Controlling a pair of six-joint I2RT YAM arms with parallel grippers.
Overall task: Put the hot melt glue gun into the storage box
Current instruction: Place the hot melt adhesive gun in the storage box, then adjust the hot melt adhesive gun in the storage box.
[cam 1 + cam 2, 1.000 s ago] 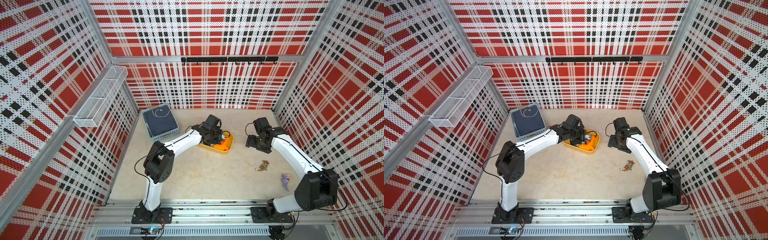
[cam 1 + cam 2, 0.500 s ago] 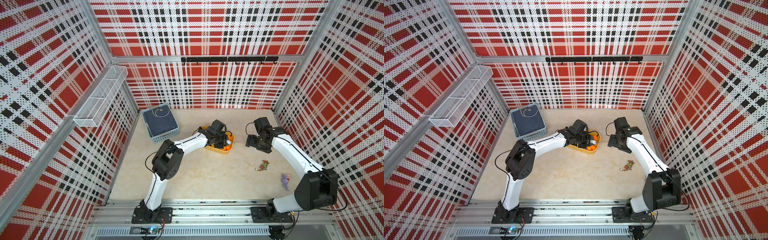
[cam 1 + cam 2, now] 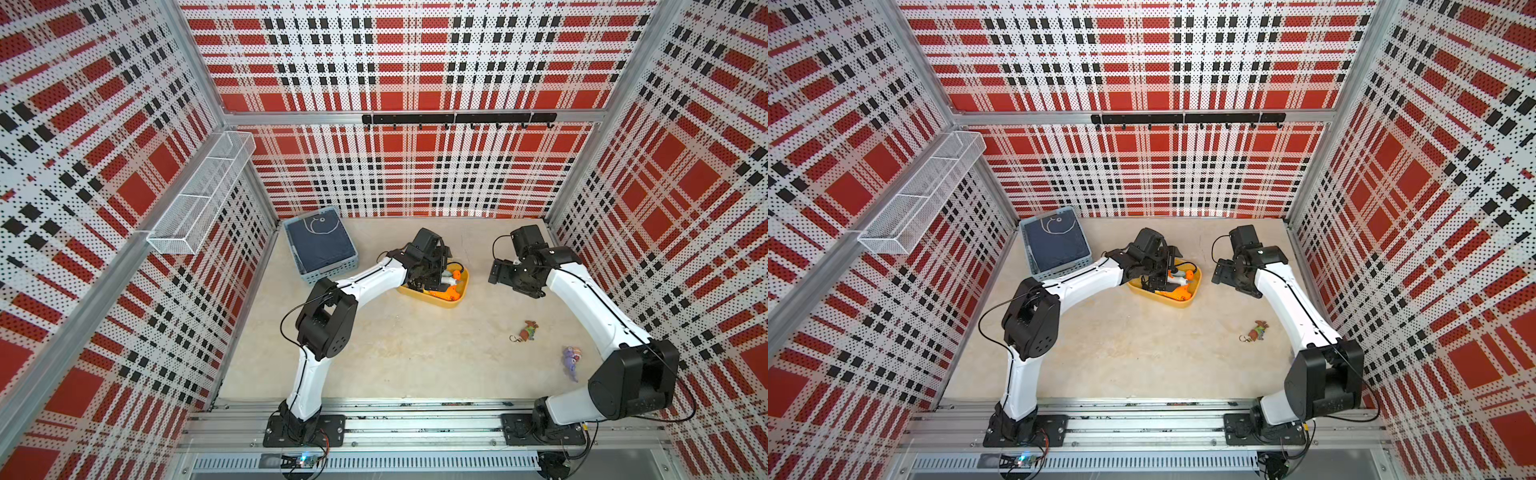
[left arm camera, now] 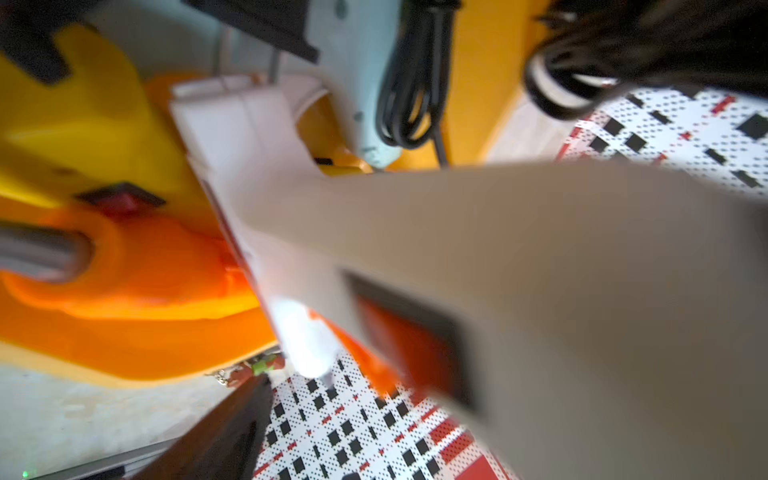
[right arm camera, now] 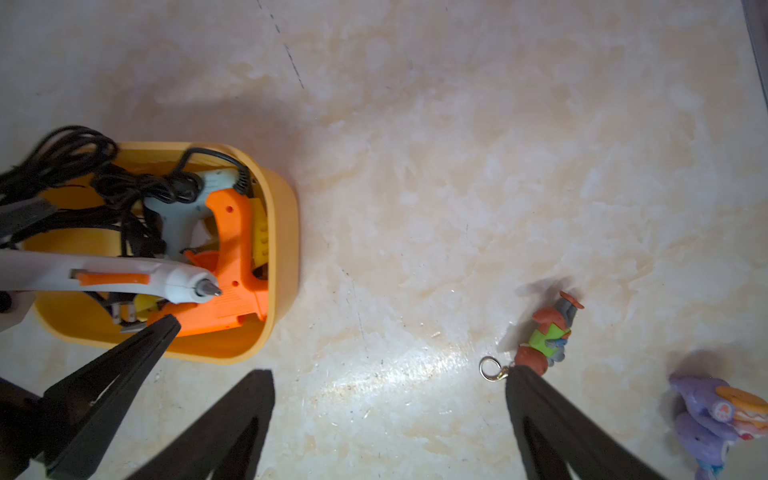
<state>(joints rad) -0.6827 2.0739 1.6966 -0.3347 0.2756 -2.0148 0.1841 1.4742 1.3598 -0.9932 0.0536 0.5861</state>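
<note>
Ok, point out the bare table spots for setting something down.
Widest bare patch: the middle of the table, bordered by the storage box, the keychain figure and the front rail. Also bare: the back strip behind the box. Crowded: the box, packed with glue guns and cords.

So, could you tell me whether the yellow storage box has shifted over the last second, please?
No. The storage box sits just as far from the pale blue basket as before, in a top view.

Yellow box (image 5: 286, 232), orange gun (image 5: 230, 224), white gun (image 5: 124, 270), pale-blue gun (image 5: 212, 183), black cords (image 5: 137, 187), beige marbled table (image 5: 457, 166), red-black-white plaid walls (image 3: 415, 62).
</note>
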